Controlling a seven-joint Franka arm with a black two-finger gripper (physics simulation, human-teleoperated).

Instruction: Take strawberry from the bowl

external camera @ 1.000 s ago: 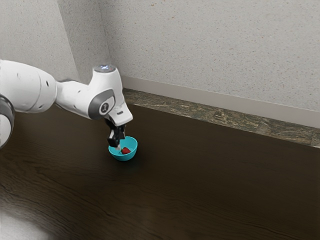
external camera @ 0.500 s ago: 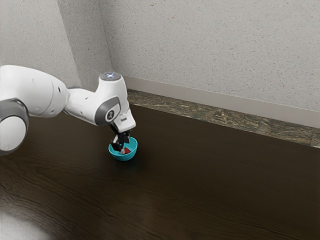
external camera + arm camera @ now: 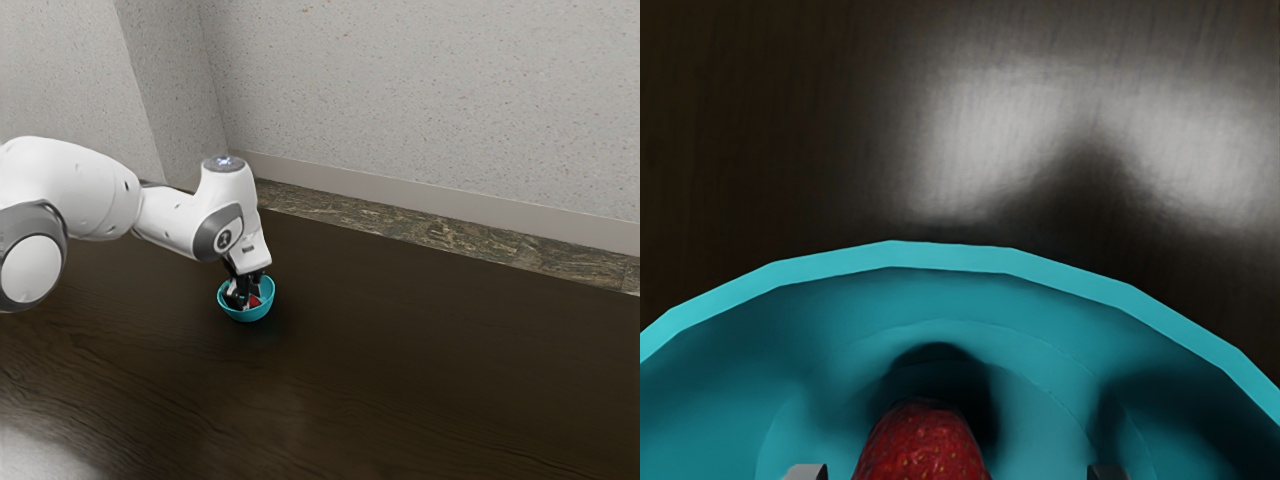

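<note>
Inside the turquoise bowl [image 3: 248, 316], one red strawberry [image 3: 922, 446]; your black gripper [image 3: 246, 300] reaches in, fingers well apart, gaps either side of the strawberry, nothing held; dark tabletop [image 3: 400, 370] beneath the bowl.

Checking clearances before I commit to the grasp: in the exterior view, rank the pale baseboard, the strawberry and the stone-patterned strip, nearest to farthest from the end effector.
1. Strawberry: in the teal bowl, right at the end effector.
2. Stone-patterned strip: just beyond the dark table.
3. Pale baseboard: behind the strip, at the foot of the wall.
</note>
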